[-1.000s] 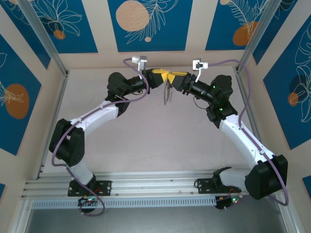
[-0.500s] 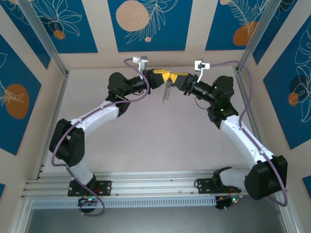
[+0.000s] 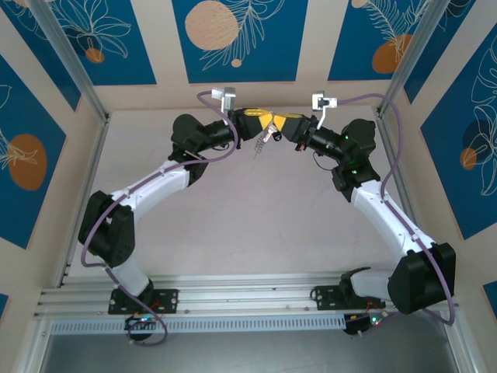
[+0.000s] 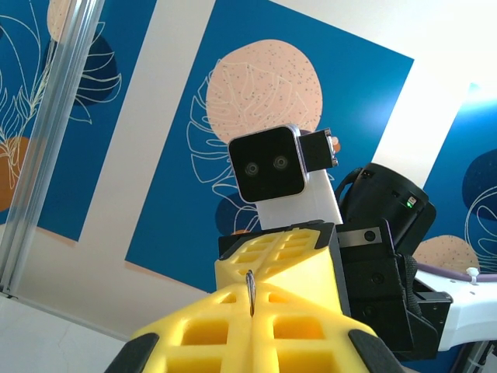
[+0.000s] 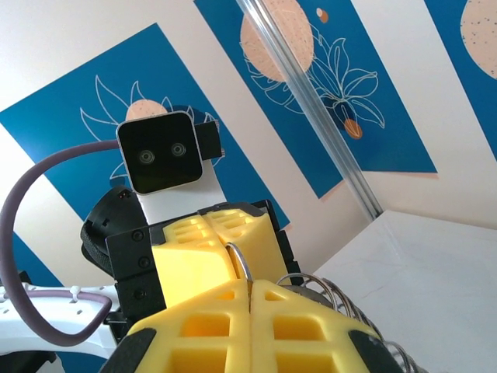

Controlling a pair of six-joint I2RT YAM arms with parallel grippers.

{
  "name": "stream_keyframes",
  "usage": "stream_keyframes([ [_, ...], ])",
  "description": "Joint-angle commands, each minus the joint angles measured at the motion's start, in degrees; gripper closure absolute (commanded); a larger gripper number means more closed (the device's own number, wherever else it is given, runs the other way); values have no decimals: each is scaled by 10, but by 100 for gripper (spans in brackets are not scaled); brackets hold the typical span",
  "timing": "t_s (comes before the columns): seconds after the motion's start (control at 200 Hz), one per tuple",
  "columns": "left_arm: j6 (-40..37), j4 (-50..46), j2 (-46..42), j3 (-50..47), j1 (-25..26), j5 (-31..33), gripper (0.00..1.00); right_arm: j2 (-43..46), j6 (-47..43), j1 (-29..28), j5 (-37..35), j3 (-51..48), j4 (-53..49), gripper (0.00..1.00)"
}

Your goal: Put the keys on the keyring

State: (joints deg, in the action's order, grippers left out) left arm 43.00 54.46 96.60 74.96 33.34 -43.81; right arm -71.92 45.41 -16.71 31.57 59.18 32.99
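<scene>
Left gripper (image 4: 252, 301) fully closed, pinching a thin wire loop in its tip seam; reads as the keyring (image 4: 250, 281) edge-on. Right gripper (image 5: 250, 291) also closed, the ring's wire arcing out of its seam, silvery fringe (image 5: 335, 299) just beside the tips. Tips nose to nose, ring slung between them above the desk's (image 3: 233, 233) far edge, mid-way. Step: two-handed hold as the keys pass from left to right. A key hangs just below the tips. Next: right side holds, the left lets go.
</scene>
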Motion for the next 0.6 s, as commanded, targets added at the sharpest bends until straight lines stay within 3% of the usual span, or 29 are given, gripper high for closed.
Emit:
stream_keyframes([
  [0.0,-4,0,-10,25,14,-4,100,-7,1,-14,68,25,8,100],
  [0.21,-5,-7,-9,31,16,-11,100,-16,3,-14,71,36,7,96],
  [0.24,-5,-9,-10,32,16,-12,100,-18,4,-15,73,37,8,100],
  [0.465,-29,-53,-16,31,17,-5,100,-25,-6,-13,62,42,-1,100],
  [0.595,-76,-116,-31,32,16,6,87,-24,-24,-4,48,46,-37,100],
])
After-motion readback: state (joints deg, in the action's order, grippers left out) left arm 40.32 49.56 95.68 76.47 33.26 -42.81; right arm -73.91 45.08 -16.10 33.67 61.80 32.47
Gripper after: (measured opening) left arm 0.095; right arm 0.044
